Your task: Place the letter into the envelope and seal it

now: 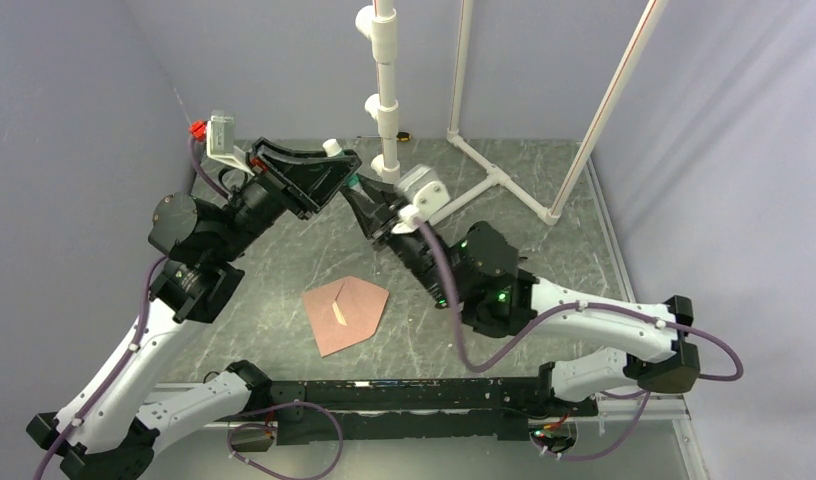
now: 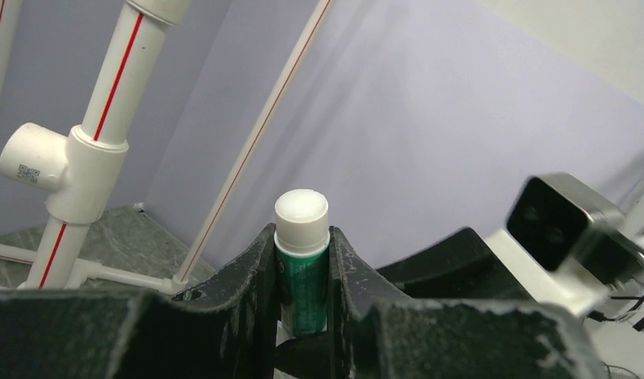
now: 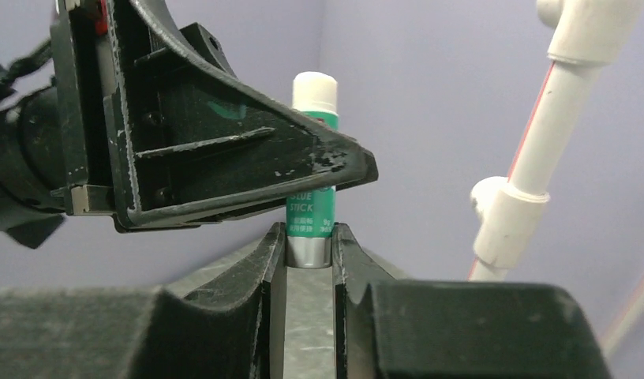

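A green glue stick (image 1: 354,184) with a white top is held in the air between both grippers, above the back of the table. My left gripper (image 1: 346,165) is shut on its upper body (image 2: 303,276), just under the white top. My right gripper (image 1: 364,202) is shut on its silver base end (image 3: 309,246). The pinkish-brown envelope (image 1: 354,305) lies flat on the table below and in front of the grippers, its point to the right. A thin pale strip (image 1: 338,312) shows along its middle. The letter does not show as a separate sheet.
A white PVC pipe post (image 1: 384,90) stands just behind the grippers, with pipe feet (image 1: 499,180) and a slanted pipe (image 1: 609,105) at the back right. Grey walls close in the left, back and right sides. A black rail (image 1: 414,395) runs along the near edge.
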`<action>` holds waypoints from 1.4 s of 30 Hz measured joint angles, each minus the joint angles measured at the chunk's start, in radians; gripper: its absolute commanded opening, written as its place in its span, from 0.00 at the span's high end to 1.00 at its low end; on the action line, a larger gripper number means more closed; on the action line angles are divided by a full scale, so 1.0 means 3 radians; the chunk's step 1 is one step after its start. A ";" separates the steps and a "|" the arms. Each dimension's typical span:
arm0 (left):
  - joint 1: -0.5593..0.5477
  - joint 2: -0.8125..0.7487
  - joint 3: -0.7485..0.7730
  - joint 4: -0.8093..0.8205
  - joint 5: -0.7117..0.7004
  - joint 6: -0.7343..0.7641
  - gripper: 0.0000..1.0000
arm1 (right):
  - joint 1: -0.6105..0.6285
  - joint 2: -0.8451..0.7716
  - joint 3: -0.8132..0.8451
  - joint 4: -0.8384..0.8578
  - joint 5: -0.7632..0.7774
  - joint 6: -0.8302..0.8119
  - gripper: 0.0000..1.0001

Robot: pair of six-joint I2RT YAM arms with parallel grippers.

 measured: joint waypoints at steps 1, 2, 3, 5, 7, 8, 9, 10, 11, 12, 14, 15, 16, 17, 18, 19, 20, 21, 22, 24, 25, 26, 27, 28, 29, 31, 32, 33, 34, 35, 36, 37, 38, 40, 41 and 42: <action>0.0000 0.0001 -0.0001 0.0008 0.0023 0.0011 0.98 | -0.0064 -0.0052 -0.0017 -0.0084 -0.0136 0.0197 1.00; 0.0000 0.0005 0.0000 0.0017 0.0050 0.0031 0.97 | -0.0148 -0.0122 -0.0051 -0.0174 -0.0322 0.0416 1.00; 0.0000 0.0011 0.0000 0.0018 0.0092 0.0053 0.98 | -0.0247 -0.0207 -0.0102 -0.0257 -0.0535 0.0641 1.00; -0.0005 0.0041 0.0000 0.0023 0.0197 0.0061 0.97 | -0.0481 -0.0401 -0.0251 -0.0389 -0.1027 0.1080 1.00; -0.0015 0.0094 0.0000 0.0042 0.0365 0.0048 0.98 | -0.0682 -0.0584 -0.0399 -0.0456 -0.1432 0.1436 1.00; -0.0025 0.0128 0.0001 0.0066 0.0456 0.0029 0.98 | -0.0769 -0.0665 -0.0470 -0.0476 -0.1600 0.1600 1.00; -0.0032 0.0159 0.0003 0.0094 0.0556 0.0008 0.98 | -0.0857 -0.0746 -0.0537 -0.0492 -0.1765 0.1766 1.00; -0.0041 0.0191 0.0004 0.0130 0.0654 -0.0015 0.97 | -0.0930 -0.0809 -0.0587 -0.0497 -0.1906 0.1920 1.00; -0.0043 0.0211 0.0008 0.0167 0.0740 -0.0032 0.98 | -0.0977 -0.0849 -0.0624 -0.0495 -0.2005 0.2037 1.00; -0.0045 0.0230 0.0020 0.0178 0.0824 -0.0036 0.98 | -0.1025 -0.0896 -0.0676 -0.0465 -0.2117 0.2195 1.00; -0.0045 0.0262 0.0067 0.0192 0.0998 -0.0038 0.98 | -0.1073 -0.0947 -0.0755 -0.0373 -0.2270 0.2448 1.00; -0.0045 0.0272 0.0095 0.0193 0.1063 -0.0037 0.98 | -0.1083 -0.0955 -0.0776 -0.0323 -0.2324 0.2546 1.00; -0.0043 0.0284 0.0131 0.0206 0.1148 -0.0036 0.98 | -0.1091 -0.0958 -0.0805 -0.0237 -0.2387 0.2684 1.00; -0.0042 0.0290 0.0156 0.0221 0.1212 -0.0029 0.98 | -0.1095 -0.0959 -0.0827 -0.0163 -0.2434 0.2785 1.00; -0.0041 0.0294 0.0182 0.0252 0.1287 -0.0028 0.98 | -0.1094 -0.0959 -0.0861 -0.0052 -0.2480 0.2918 1.00; -0.0041 0.0298 0.0201 0.0268 0.1348 -0.0029 0.98 | -0.1094 -0.0959 -0.0896 0.0042 -0.2525 0.3052 1.00; -0.0041 0.0304 0.0216 0.0300 0.1411 -0.0031 0.98 | -0.1094 -0.0958 -0.0930 0.0126 -0.2552 0.3162 1.00; -0.0041 0.0309 0.0223 0.0334 0.1459 -0.0041 0.98 | -0.1094 -0.0958 -0.0991 0.0273 -0.2583 0.3320 1.00; -0.0041 0.0320 0.0230 0.0375 0.1518 -0.0055 0.98 | -0.1094 -0.0958 -0.1044 0.0403 -0.2600 0.3461 1.00; -0.0041 0.0347 0.0233 0.0496 0.1610 -0.0118 0.97 | -0.1095 -0.0945 -0.1125 0.0618 -0.2618 0.3721 1.00; -0.0041 0.0364 0.0234 0.0576 0.1648 -0.0151 0.98 | -0.1095 -0.0930 -0.1160 0.0741 -0.2625 0.3858 1.00; -0.0041 0.0373 0.0235 0.0649 0.1671 -0.0192 0.98 | -0.1095 -0.0909 -0.1181 0.0849 -0.2630 0.3980 1.00; -0.0041 0.0379 0.0235 0.0710 0.1689 -0.0211 0.98 | -0.1095 -0.0884 -0.1193 0.0954 -0.2639 0.4097 1.00; -0.0041 0.0383 0.0235 0.0776 0.1704 -0.0238 0.98 | -0.1095 -0.0857 -0.1195 0.1036 -0.2647 0.4198 0.88; -0.0039 0.0383 0.0235 0.0823 0.1720 -0.0263 0.98 | -0.1095 -0.0839 -0.1195 0.1104 -0.2658 0.4280 0.64; -0.0037 0.0383 0.0235 0.0891 0.1743 -0.0271 0.98 | -0.1095 -0.0832 -0.1195 0.1185 -0.2665 0.4360 0.32; -0.0037 0.0381 0.0235 0.0912 0.1769 -0.0278 0.98 | -0.1102 -0.0842 -0.1194 0.1219 -0.2627 0.4356 0.25; -0.0037 0.0360 0.0237 0.0912 0.1752 -0.0275 0.97 | -0.1120 -0.0862 -0.1190 0.1228 -0.2590 0.4321 0.21; -0.0033 0.0334 0.0237 0.0902 0.1727 -0.0267 0.98 | -0.1138 -0.0900 -0.1180 0.1186 -0.2548 0.4187 0.19; -0.0033 0.0301 0.0237 0.0882 0.1684 -0.0266 0.98 | -0.1157 -0.0951 -0.1174 0.1127 -0.2499 0.4031 0.18; -0.0033 0.0262 0.0237 0.0863 0.1609 -0.0267 0.98 | -0.1165 -0.1003 -0.1169 0.1058 -0.2475 0.3843 0.17; -0.0033 0.0220 0.0235 0.0855 0.1511 -0.0272 0.97 | -0.1165 -0.1062 -0.1161 0.0975 -0.2443 0.3604 0.16; -0.0033 0.0187 0.0234 0.0849 0.1427 -0.0284 0.98 | -0.1165 -0.1119 -0.1148 0.0888 -0.2430 0.3339 0.16; -0.0033 0.0112 0.0228 0.0842 0.1176 -0.0366 0.98 | -0.1165 -0.1193 -0.1087 0.0694 -0.2410 0.2782 0.16; -0.0033 0.0097 0.0228 0.0837 0.1094 -0.0399 0.98 | -0.1165 -0.1203 -0.1038 0.0609 -0.2405 0.2551 0.16; -0.0033 0.0079 0.0228 0.0823 0.0975 -0.0470 0.98 | -0.1165 -0.1203 -0.0952 0.0481 -0.2406 0.2238 0.16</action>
